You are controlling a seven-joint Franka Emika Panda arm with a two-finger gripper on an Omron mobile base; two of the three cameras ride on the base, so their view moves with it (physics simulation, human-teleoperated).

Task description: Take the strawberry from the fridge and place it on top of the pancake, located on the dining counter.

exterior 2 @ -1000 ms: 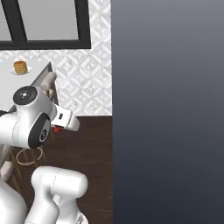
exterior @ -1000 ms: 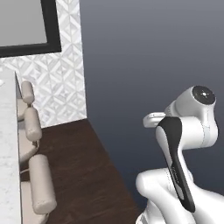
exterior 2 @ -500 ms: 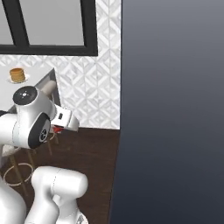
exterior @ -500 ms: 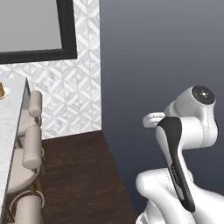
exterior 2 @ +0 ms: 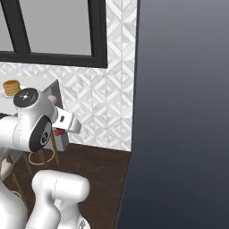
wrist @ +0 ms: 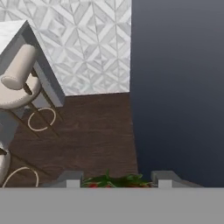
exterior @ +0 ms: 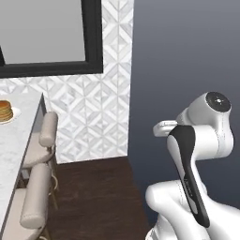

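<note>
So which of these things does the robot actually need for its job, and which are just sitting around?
Needed for the job:
- strawberry, held in the end effector
- pancake on its white plate
- dining counter

Just there:
- stools beside the counter
- dark-framed window
- patterned wall tiles
- dark wood floor

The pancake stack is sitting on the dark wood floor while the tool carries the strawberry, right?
Not quite. The pancake stack sits on its white plate on the marble dining counter, not the floor, as the left base view shows. The tool does carry the strawberry.
</note>
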